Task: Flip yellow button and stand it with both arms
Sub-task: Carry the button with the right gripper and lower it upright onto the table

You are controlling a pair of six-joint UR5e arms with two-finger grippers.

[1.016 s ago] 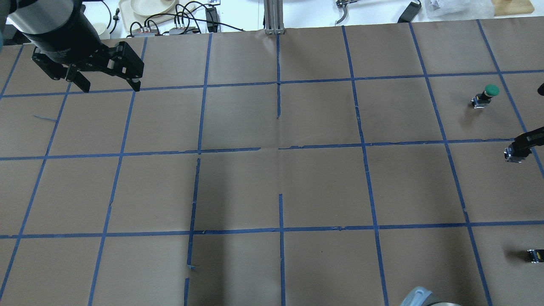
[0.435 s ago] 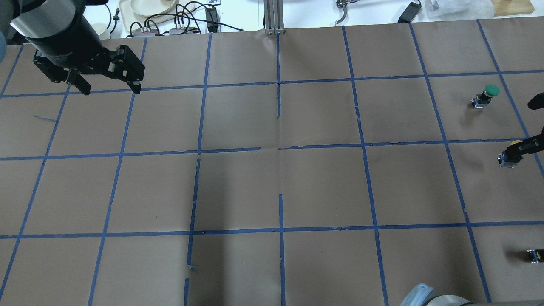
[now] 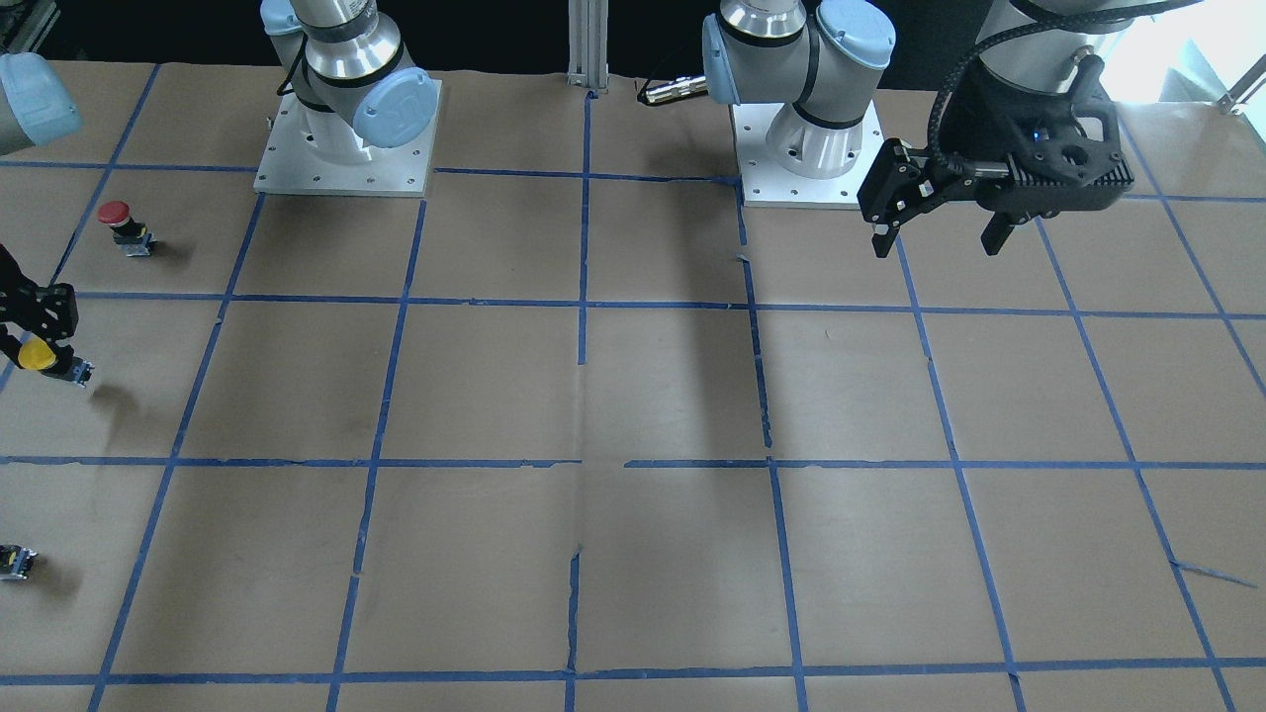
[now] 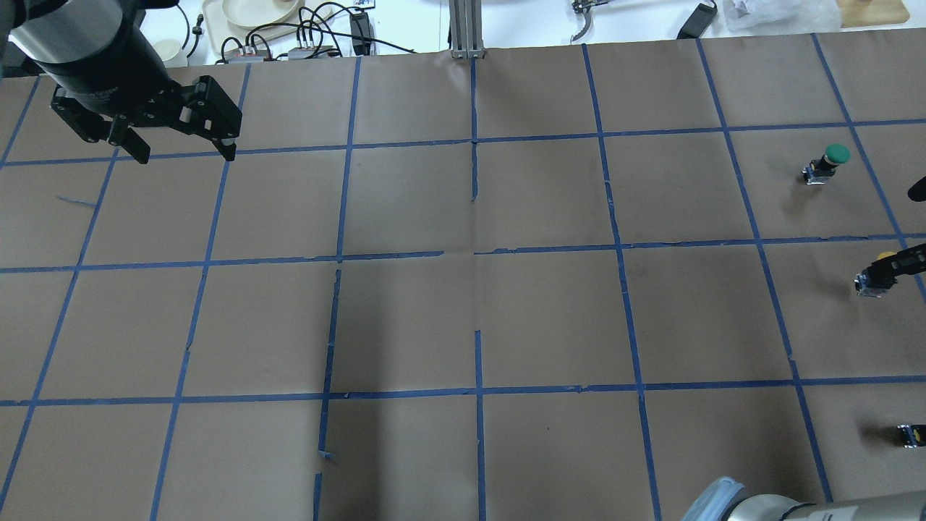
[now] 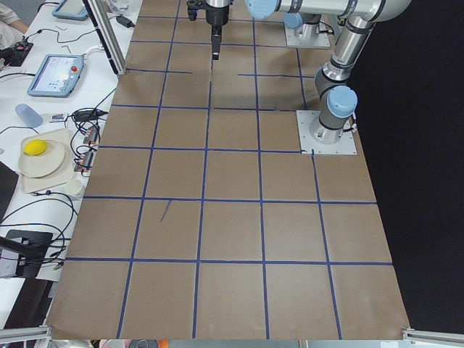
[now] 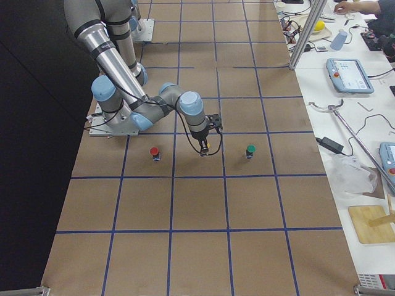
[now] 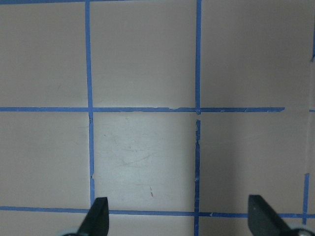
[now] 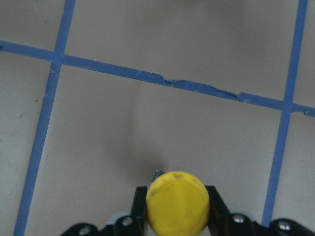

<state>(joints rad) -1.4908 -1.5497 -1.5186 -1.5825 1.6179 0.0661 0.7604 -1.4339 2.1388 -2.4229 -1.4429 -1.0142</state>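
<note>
Beneath both arms lay the brown paper-covered table with its blue tape grid (image 4: 550, 318). My black two-finger left gripper (image 4: 185, 154) hung high over the table's left side, well apart from the work. Its fingers were spread wide with nothing between them, and its wrist camera showed only paper and tape far below the two tips.

My black two-finger right gripper (image 3: 40, 326) sat low at the table's right edge, about midway along it, pinched on the small yellow-capped push-button with a black-and-grey switch body (image 3: 38, 354). The grip seemed to fall on the dark neck just under the cap. The shadow lying apart from the button made me judge it was held just clear of the paper.

I judged the button light and rigid, in little danger of being crushed. The smooth round cap would slip, though, and the narrow foot would topple readily. My left fingers would do best on the squarer grey body.

The right wrist camera looked straight onto the cap, hiding the body, while the overhead showed the body and barely any cap. The front view had a red-capped button (image 3: 116, 220) toward the right corner by my base. The overhead had a green-capped button (image 4: 830, 161) toward the far right corner. Only the right-side view showed all three in a row.
</note>
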